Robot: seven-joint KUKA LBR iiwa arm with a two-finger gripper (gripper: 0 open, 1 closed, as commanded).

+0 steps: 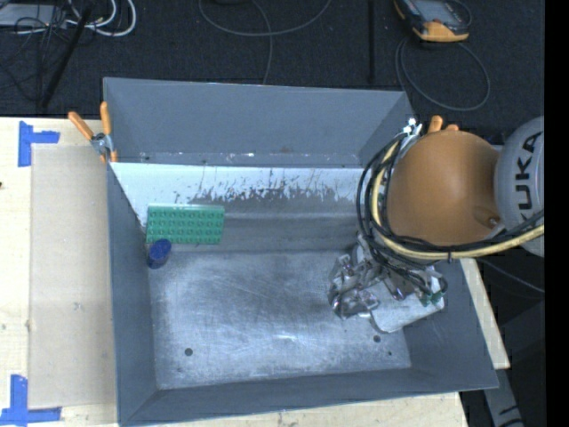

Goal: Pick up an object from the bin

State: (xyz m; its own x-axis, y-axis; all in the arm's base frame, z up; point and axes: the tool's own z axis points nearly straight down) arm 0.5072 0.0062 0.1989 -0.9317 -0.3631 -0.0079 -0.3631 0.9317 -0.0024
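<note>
My gripper (353,294) is low over the bin's floor at the right side, under the arm's orange cover. A flat white thing (398,316) lies on the floor right beside and partly beneath it, reaching toward the right wall. Whether the gripper touches it is hidden. At the far left of the bin a green studded building plate (185,225) leans against the back wall. A small blue round piece (159,253) sits just below the plate's left corner.
The arm with its cables comes in over the bin's right wall. The bin's walls slope in steeply on all sides. Scuffed bare floor stretches between the gripper and the green plate.
</note>
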